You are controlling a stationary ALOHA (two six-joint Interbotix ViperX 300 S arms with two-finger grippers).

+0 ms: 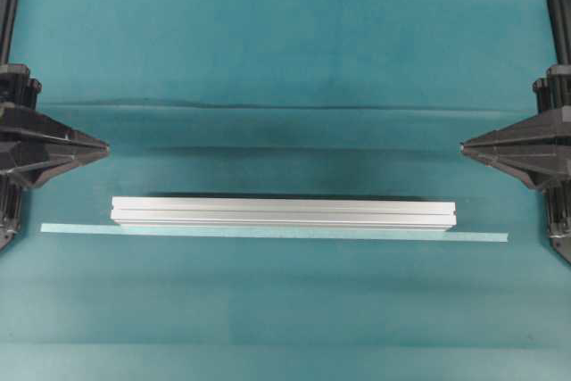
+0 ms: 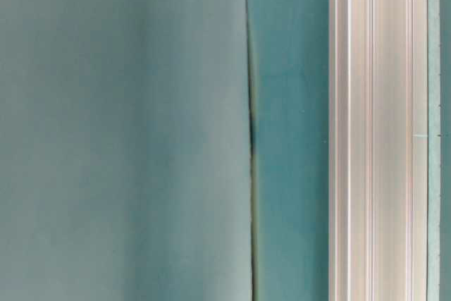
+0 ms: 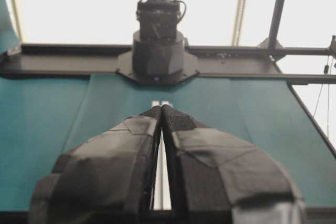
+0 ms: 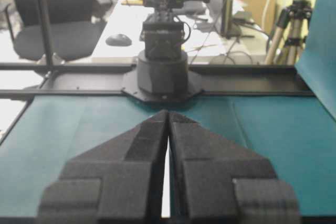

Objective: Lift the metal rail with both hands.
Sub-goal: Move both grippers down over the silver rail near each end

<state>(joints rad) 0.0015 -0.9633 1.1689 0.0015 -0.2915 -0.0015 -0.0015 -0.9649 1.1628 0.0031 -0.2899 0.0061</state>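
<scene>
The metal rail (image 1: 284,211) is a long silver grooved bar lying flat across the middle of the teal table. It fills the right part of the table-level view (image 2: 377,132). My left gripper (image 1: 105,144) is shut and empty, off the rail's left end and a little behind it. My right gripper (image 1: 464,144) is shut and empty, off the rail's right end. In the left wrist view the gripper (image 3: 161,107) has its tips together, and a sliver of the rail (image 3: 160,182) shows between the fingers. In the right wrist view the gripper (image 4: 168,113) is closed the same way.
A thin pale teal tape strip (image 1: 268,232) lies along the rail's front side and extends past both ends. A fold in the table cover (image 1: 285,106) runs behind the rail. The opposite arm's base (image 3: 157,51) stands at the far table edge.
</scene>
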